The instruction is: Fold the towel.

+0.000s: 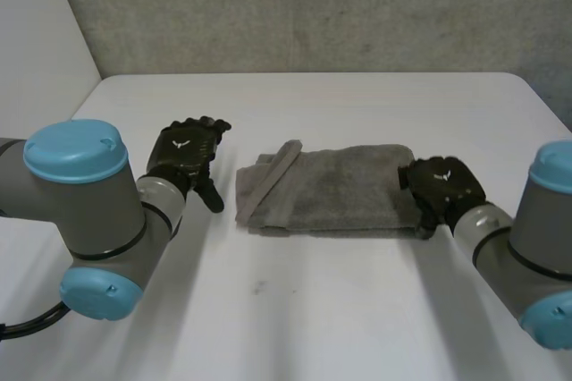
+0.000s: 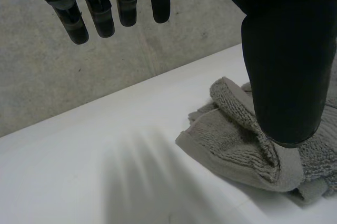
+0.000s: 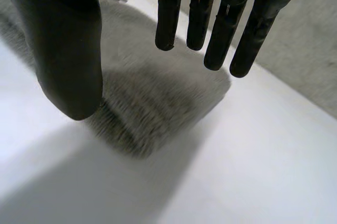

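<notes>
A grey towel [image 1: 326, 190] lies folded into a thick rectangle on the middle of the white table [image 1: 357, 300], with a band of its edge turned up along its left side. My left hand [image 1: 186, 156] hovers just left of the towel, fingers straight and apart from it; its wrist view shows the towel's rumpled left end [image 2: 237, 145] beyond the thumb [image 2: 287, 61]. My right hand [image 1: 441, 183] is over the towel's right end, open, its fingers [image 3: 221, 29] straight above the towel's corner [image 3: 158, 98] and holding nothing.
A grey wall [image 1: 313, 5] stands behind the table's far edge. Bare white tabletop stretches in front of the towel and on both sides of it. Both arms come in from the near corners.
</notes>
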### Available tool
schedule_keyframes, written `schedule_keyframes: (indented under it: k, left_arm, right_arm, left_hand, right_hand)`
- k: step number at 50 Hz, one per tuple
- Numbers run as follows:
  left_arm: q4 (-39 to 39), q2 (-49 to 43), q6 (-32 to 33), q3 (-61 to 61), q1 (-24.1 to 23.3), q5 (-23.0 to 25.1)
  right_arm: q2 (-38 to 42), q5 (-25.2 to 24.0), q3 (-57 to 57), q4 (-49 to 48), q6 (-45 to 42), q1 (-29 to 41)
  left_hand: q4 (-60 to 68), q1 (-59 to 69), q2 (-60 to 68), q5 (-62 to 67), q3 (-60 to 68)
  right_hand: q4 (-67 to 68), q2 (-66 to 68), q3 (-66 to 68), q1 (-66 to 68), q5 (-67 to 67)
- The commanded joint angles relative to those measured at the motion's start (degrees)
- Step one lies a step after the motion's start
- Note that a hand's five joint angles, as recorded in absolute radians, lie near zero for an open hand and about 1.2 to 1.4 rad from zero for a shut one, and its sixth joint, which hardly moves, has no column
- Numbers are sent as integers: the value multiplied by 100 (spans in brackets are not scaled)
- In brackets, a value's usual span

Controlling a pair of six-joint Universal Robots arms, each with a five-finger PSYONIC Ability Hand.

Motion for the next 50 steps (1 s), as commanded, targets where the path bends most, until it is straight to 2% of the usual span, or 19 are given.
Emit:
schedule_keyframes:
  k: [1,6,8,10,19,33,36,38,39,40,47,50]
  left_arm:
    - [7,-38,-15,-35,-3,76]
    - [7,-20,-15,-44,-3,76]
    - [16,-12,-15,-62,-3,76]
    - [7,-20,-15,-70,-3,76]
    - [16,-12,-24,-97,6,85]
    - [7,6,-15,-106,23,85]
    - [7,-3,-15,-106,23,76]
    - [7,6,-16,-141,32,85]
    - [7,6,-15,-141,32,85]
    - [7,23,-24,-158,41,85]
    - [-2,120,-15,-176,50,94]
    - [-2,138,-15,-176,102,102]
  right_arm:
    - [224,-134,241,-544,-18,-63]
    - [418,-143,241,-807,-9,-151]
    - [497,-178,214,-833,0,-229]
    - [514,-178,206,-834,-18,-273]
    - [716,-152,74,-895,-71,-326]
    - [760,-152,39,-1089,-53,-265]
    - [857,-152,-14,-1176,-27,-247]
    - [988,-143,-93,-1194,-27,-247]
    - [989,-143,-93,-1194,-27,-247]
    - [1041,-143,-102,-1194,-35,-247]
    - [866,-46,-137,-1132,-79,-318]
    - [393,112,-277,-1097,-491,-291]
  left_hand:
    - [69,54,74,-41,73]
    - [69,54,74,-41,73]
    - [85,71,91,-25,90]
    - [69,54,74,-41,73]
    - [69,54,74,-41,73]
    - [69,54,74,-41,73]
    - [69,54,74,-41,73]
    - [69,54,74,-41,73]
    - [69,54,74,-41,73]
    - [69,54,74,-41,73]
    - [52,37,57,-58,56]
    - [52,37,57,-58,56]
  right_hand:
    - [726,817,727,678,651]
    - [1399,1490,1400,1351,1323]
    - [2303,2394,2304,2255,2228]
    - [2390,2481,2391,2342,2315]
    - [1887,1978,1888,1839,1812]
    - [2055,2146,2056,2007,1980]
    - [2812,2903,2813,2764,2736]
    - [4434,4525,4435,4386,4359]
    - [4443,4534,4444,4395,4368]
    - [5070,5161,5071,5022,4995]
    - [5077,5168,5078,5029,5001]
    - [5077,5168,5078,5029,5001]
